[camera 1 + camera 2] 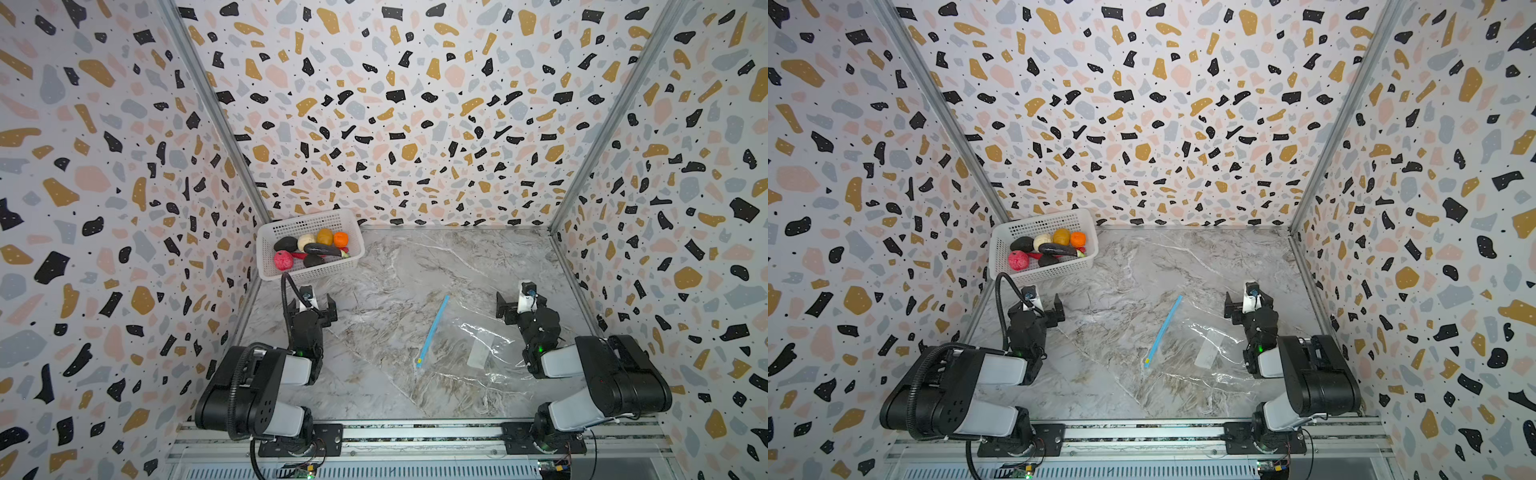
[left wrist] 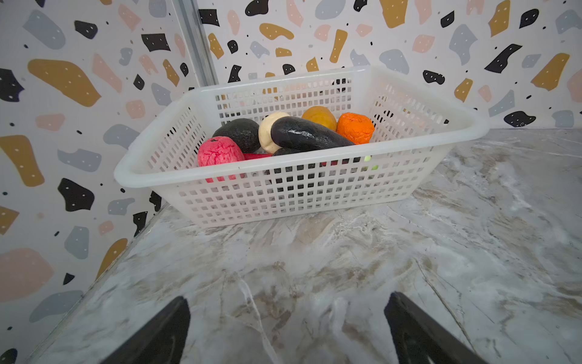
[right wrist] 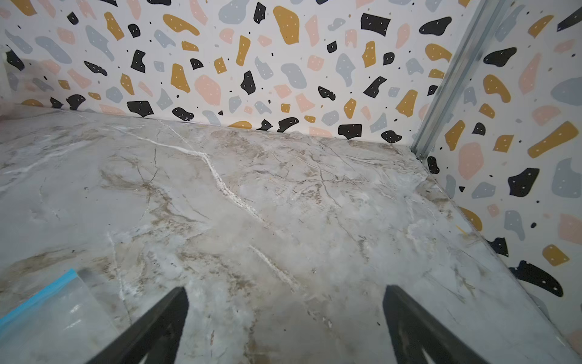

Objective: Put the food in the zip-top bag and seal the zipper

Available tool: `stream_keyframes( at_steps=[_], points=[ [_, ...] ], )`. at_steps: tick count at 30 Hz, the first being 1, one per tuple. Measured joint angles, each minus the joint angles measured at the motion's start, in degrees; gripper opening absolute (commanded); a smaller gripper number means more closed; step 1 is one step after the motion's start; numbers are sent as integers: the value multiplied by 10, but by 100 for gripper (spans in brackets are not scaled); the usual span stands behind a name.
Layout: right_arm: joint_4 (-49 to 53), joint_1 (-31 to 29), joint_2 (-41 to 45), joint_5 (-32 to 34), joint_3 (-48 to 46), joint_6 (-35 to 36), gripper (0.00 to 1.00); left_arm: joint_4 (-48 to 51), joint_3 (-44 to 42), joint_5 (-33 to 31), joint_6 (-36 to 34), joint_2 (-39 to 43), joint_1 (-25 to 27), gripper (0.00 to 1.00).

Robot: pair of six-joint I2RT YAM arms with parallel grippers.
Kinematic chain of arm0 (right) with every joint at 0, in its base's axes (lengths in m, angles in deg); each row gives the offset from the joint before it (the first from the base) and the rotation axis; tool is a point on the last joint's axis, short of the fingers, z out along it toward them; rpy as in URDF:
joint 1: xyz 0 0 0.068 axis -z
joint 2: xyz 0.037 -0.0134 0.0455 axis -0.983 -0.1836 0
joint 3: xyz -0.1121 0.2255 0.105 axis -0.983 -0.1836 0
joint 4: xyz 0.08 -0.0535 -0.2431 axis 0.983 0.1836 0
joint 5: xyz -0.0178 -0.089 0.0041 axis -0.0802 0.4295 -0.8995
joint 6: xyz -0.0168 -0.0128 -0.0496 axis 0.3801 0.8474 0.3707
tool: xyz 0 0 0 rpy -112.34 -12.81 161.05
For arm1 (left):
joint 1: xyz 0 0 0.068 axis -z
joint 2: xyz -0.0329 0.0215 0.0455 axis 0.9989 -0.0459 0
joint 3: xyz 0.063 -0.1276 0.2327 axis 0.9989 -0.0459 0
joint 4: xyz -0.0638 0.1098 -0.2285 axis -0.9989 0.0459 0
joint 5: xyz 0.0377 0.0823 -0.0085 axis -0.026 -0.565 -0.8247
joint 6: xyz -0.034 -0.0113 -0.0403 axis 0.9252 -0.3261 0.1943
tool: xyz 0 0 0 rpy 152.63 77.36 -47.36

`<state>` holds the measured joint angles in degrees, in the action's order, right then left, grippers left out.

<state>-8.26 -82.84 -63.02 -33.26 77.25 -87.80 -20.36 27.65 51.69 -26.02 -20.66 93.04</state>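
The left tool hangs just above the table with its two black fingers spread wide and nothing between them; in its wrist view the left tool faces the white basket. The right tool is likewise spread wide and empty over bare marbled grey table.

The zip-top bag lies flat near the right tool, clear and crinkly, with a white rectangular label. Its right edge is partly hidden by the right arm. The zipper, a thin light blue strip with a yellow tip, runs diagonally along the bag's edge toward the table's middle.

The basket, a perforated plastic rectangle, stands in the far left corner against the speckled walls. It holds all the food: a cracked pink-red ball, a black oval, a cream lump, a yellow-brown potato, an orange, and a glossy dark eggplant lying across a red chili.
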Motion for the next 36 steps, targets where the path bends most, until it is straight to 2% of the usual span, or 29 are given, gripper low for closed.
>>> stream_keyframes(
  at_steps=[29,36],
  points=[
    [1,-4,2,0,0,2,99,-2,-5,0,0,18,0,100],
    [80,-56,84,52,15,24,99,58,13,-32,12,70,0,99]
  ],
)
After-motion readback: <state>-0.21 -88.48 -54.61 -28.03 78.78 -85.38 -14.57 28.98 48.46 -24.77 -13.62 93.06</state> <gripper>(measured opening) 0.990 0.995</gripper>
